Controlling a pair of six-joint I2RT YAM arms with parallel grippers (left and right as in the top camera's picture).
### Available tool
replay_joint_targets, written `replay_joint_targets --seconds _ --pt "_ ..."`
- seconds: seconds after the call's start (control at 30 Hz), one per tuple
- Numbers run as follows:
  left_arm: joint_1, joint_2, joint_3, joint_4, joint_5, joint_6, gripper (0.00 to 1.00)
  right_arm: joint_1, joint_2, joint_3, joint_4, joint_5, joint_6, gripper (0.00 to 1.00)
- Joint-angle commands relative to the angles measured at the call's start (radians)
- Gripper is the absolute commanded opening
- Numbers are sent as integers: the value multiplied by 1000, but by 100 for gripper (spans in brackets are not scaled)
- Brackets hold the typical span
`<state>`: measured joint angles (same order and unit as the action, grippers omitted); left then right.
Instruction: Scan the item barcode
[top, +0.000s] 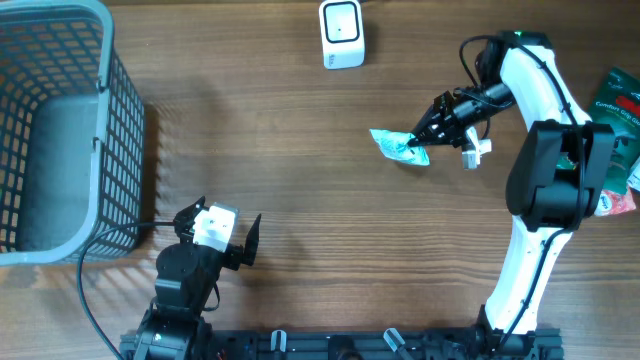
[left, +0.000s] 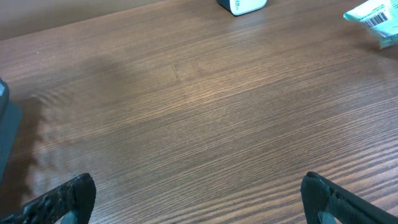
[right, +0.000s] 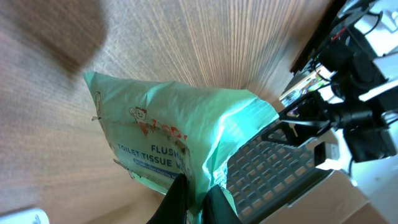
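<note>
The wooden table (top: 330, 250) is spread across the whole view, and a grey mesh basket (top: 125, 150) is set at its far left corner. Nothing can be made out inside it from above.

Over on the right, the white and black right arm (top: 545, 170) is reached up from the near edge and bent back toward the middle. The right gripper (top: 425, 135) is clamped on one edge of the pack (top: 398, 146), jaws pressed together on the wrapper. From the right wrist, the fingers (right: 186, 199) are seen pinching a fold of the green film, and the pack (right: 168, 130) is held out beyond them with tissue lettering printed across its face. The pack is lifted off the wood.

The left arm (top: 185, 275) is parked at the near left, beside the basket. The left gripper (top: 225, 215) is pointed toward the far side with its jaws spread wide apart, and nothing is held between them. Bare wood is framed between the fingers (left: 62, 199) in the left wrist view.

Green packets (top: 620, 110) are piled at the right edge, partly cut off.

The white scanner (top: 342, 33) is stood at the far middle. The pack is placed right of and nearer than the scanner, well apart from it. A barcode label is shown on the pack (left: 375, 15) in the left wrist view.
</note>
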<state>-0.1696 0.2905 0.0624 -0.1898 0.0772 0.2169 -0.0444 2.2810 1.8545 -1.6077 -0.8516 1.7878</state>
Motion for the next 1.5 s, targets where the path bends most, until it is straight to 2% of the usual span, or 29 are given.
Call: replay_joint_targets --seconds 0.0,0.17,0.33,0.37,0.47,0.57,0.6,0.67,0.77,0.83,0.87,0.9,0.93,1.0,1.03,1.07,1.2,1.27,1.3,1.33,1.37,1.4,1.43,1.47 --pt "4 -3 -5 1 12 12 100 8 -18 -5 -3 -70 14 5" --pt "4 -3 -5 1 12 12 100 7 -18 -5 -3 -92 -70 5" --pt "4 -3 -5 1 12 12 100 7 -18 -5 -3 -119 -262 5" --pt "4 -3 -5 0 12 12 100 7 -18 -5 -3 -142 -331 5" --pt "4 -3 -5 0 12 12 100 9 -19 -4 -4 -206 -831 4" --pt "4 -3 -5 0 12 12 100 13 -30 -3 -4 -283 -1124 5" --pt "4 -3 -5 1 12 12 100 13 -41 -1 1 -261 -1156 5" --pt "4 -3 -5 0 12 12 100 13 -60 8 87 -203 -1098 5" --pt "4 -3 -5 1 12 12 100 24 -80 13 308 -113 -858 5" --pt "4 -3 -5 0 12 12 100 50 -82 13 535 -116 -732 5" --pt "4 -3 -5 0 12 12 100 68 -82 13 643 -126 -713 5" --pt "4 -3 -5 0 12 12 100 83 -82 13 704 -132 -686 5" --pt "4 -3 -5 1 12 12 100 99 -82 13 769 -132 -570 5" --pt "4 -3 -5 1 12 12 100 126 -82 13 843 -121 -443 5" --pt "4 -3 -5 1 12 12 100 133 -82 13 847 -94 -429 5" --pt "4 -3 -5 1 12 12 100 146 -86 13 829 5 -482 4" --pt "4 -3 -5 1 12 12 100 141 -94 13 807 45 -687 5" --pt "4 -3 -5 0 12 12 100 117 -114 13 732 111 -745 5" --pt "4 -3 -5 1 12 12 100 104 -129 13 680 170 -767 8" --pt "4 -3 -5 1 12 12 100 90 -145 13 627 233 -779 16" --pt "4 -3 -5 0 12 12 100 74 -158 13 572 294 -779 34" --pt "4 -3 -5 0 12 12 100 55 -168 13 510 354 -779 84" --pt "4 -3 -5 1 12 12 100 38 -171 13 467 394 -793 92" --pt "4 -3 -5 1 12 12 100 29 -170 12 455 408 -804 94"
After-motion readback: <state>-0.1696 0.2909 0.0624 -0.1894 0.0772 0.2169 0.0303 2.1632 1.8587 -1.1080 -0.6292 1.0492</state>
